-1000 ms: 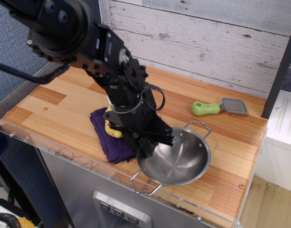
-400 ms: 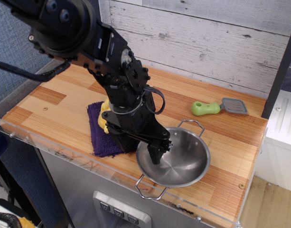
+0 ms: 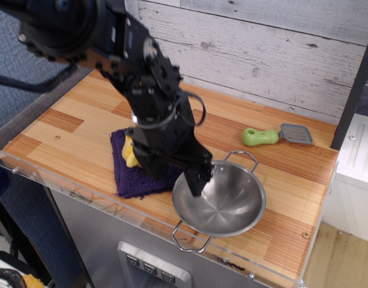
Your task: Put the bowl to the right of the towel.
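Observation:
The shiny steel bowl (image 3: 226,201) with two wire loop handles sits flat on the wooden counter, right next to the right edge of the dark purple towel (image 3: 131,179). My gripper (image 3: 197,182) hangs over the bowl's left rim, a little above it, with nothing in it; its jaws look parted. My black arm hides much of the towel.
A yellow plush duck (image 3: 129,153) lies on the towel, partly behind my arm. A green-handled tool with a grey head (image 3: 274,135) lies at the back right. The counter's front edge (image 3: 141,210) has a clear plastic rim. A plank wall stands behind.
The bowl was tilted in my grip; it has settled flat by the towel. My gripper has let go of its rim and risen slightly.

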